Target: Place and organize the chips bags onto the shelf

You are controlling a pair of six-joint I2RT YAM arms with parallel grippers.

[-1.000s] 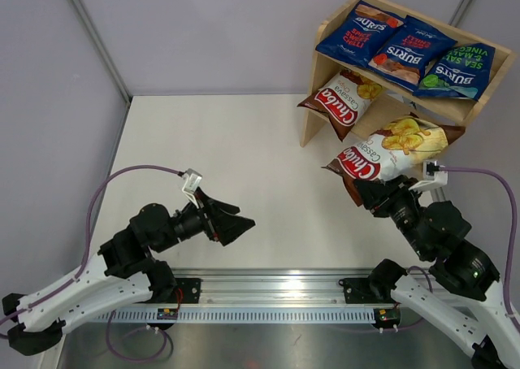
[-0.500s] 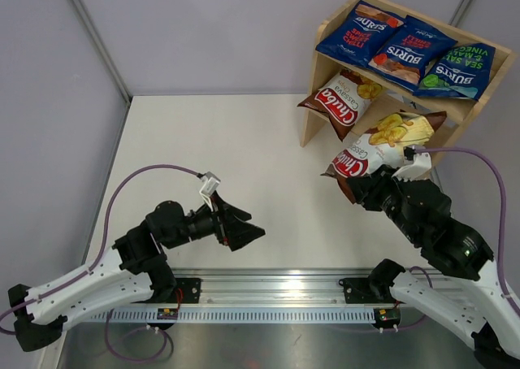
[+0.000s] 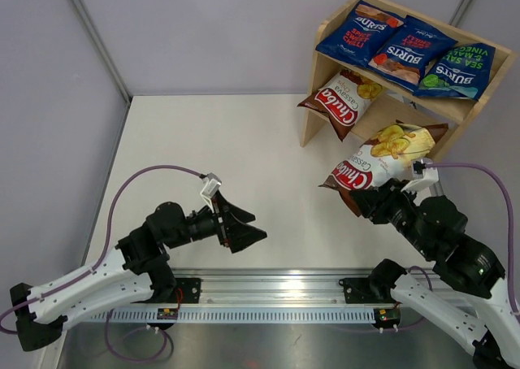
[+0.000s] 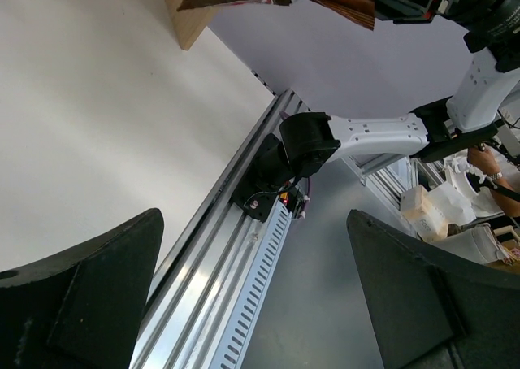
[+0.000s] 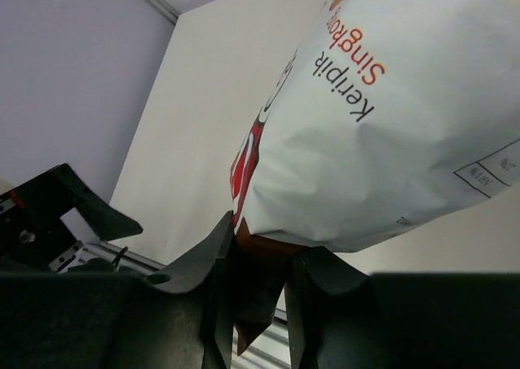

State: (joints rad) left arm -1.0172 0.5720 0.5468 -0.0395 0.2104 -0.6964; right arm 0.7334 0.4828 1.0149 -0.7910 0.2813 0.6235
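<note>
Chuba bag (image 3: 380, 156) pinched at its brown end seam by the right gripper (image 3: 365, 197), long axis aimed toward the lower tier of the shelf (image 3: 309, 109); left gripper (image 3: 246, 227) gaping, well apart from it.

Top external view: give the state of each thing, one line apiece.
right gripper, shut on bottom edge of held Chuba bag.
held Chuba bag, raised, not yet on the shelf.
left gripper, open, empty.
shelved Chuba bag, lying on lower tier, overhanging its front.
Burts bags, three lying side by side on top tier.
</note>
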